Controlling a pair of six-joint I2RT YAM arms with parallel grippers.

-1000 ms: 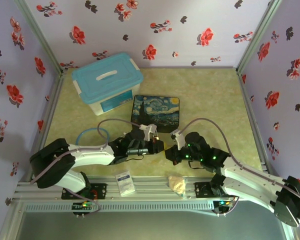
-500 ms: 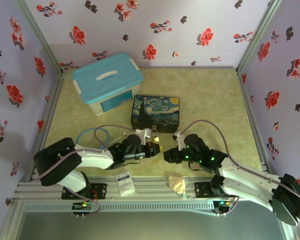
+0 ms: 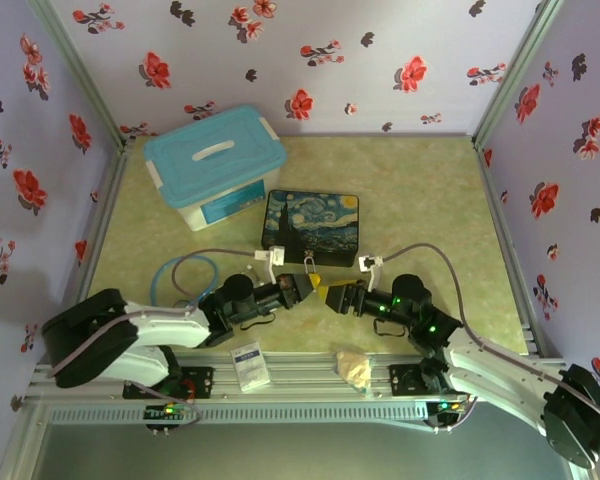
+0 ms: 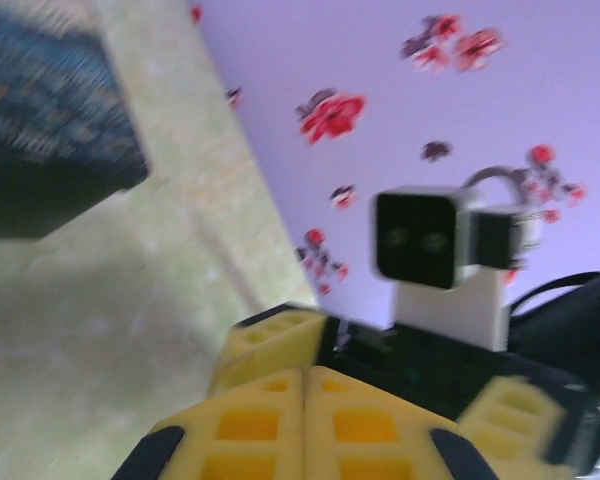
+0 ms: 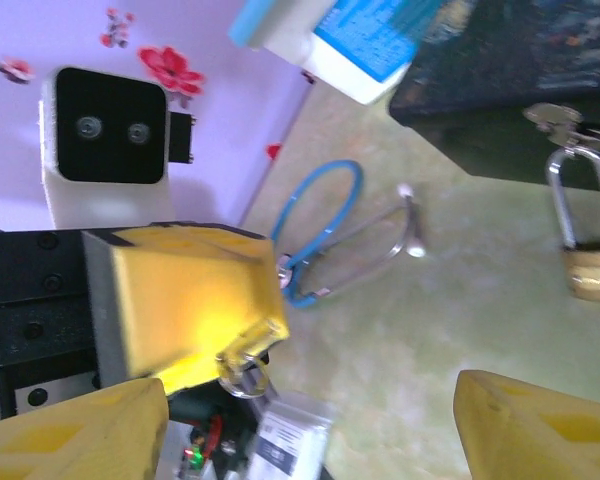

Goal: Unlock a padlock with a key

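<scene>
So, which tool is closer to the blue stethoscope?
Left. The left tool, shut on a key ring, is just right of the stethoscope. The right tool, open, is further right, beyond the left one.

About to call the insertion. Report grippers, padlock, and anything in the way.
Left gripper shut on the key. Right gripper open, empty. Padlock hangs off the dark box, shackle looks closed. Stethoscope lies off to the side.

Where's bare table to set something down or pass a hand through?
Free: the far right table, between the painted box and right wall; also the strip behind that box, right of the blue-lidded bin. Crowded: near centre, left claw, right claw, padlock, stethoscope.
</scene>
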